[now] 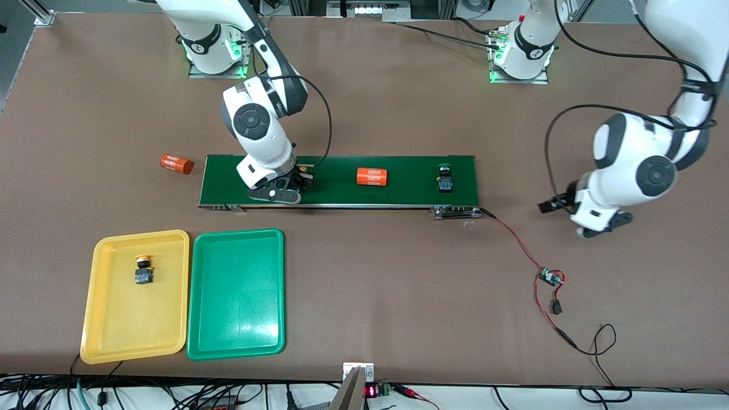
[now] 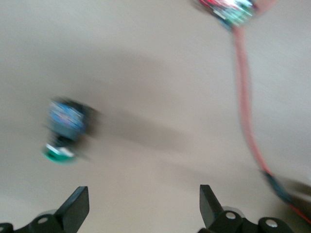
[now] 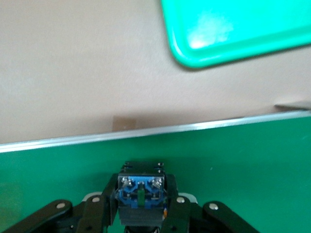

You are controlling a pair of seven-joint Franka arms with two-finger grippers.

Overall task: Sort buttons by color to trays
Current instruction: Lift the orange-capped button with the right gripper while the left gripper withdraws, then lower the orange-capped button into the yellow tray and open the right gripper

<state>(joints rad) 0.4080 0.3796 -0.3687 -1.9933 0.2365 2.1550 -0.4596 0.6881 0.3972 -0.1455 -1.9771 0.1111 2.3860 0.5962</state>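
Note:
My right gripper (image 1: 283, 191) is low over the dark-green belt (image 1: 342, 196) at the right arm's end. In the right wrist view it (image 3: 141, 194) is shut on a button (image 3: 141, 187) with a black-blue body; its cap is hidden. A yellow-capped button (image 1: 142, 269) lies in the yellow tray (image 1: 108, 336). The green tray (image 1: 236, 336) stands beside it, bare. A green-capped button (image 1: 445, 177) lies on the belt toward the left arm's end. My left gripper (image 1: 555, 204) (image 2: 144, 204) is open over the table, with another green-capped button (image 2: 65, 128) on the table ahead of it.
An orange cylinder (image 1: 372, 176) lies on the middle of the belt, another (image 1: 176, 164) on the table off the belt's end. A small circuit board (image 1: 551, 277) with red and black wires lies near the left gripper. The green tray's corner (image 3: 233, 29) shows in the right wrist view.

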